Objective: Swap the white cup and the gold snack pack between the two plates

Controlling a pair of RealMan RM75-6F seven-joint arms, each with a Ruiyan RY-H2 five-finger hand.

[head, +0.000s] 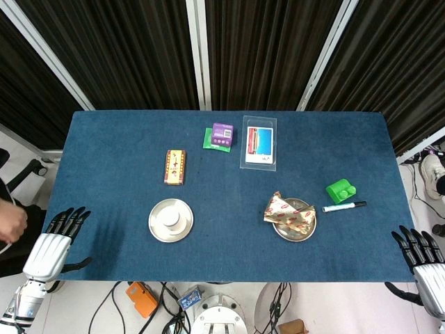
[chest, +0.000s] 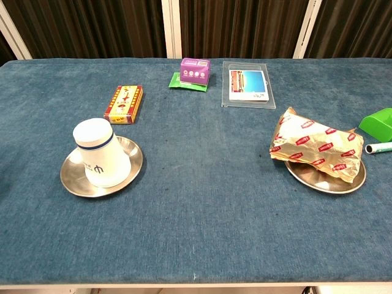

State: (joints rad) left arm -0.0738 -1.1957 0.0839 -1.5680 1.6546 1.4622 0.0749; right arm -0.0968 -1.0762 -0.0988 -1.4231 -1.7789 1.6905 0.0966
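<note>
Head view shows both hands at the table's near corners, fingertips over the blue cloth: the left hand [head: 52, 243] and the right hand [head: 423, 256] each hold nothing, fingers spread, the right one partly cut by the frame edge. Neither appears in the chest view. The white cup [chest: 100, 152] stands upside down on the left plate [chest: 72, 182]. The gold snack pack [chest: 313, 147] lies across the right plate [chest: 323, 182], hiding most of it. A black-capped marker [chest: 380, 147] beside it is cropped.
</note>
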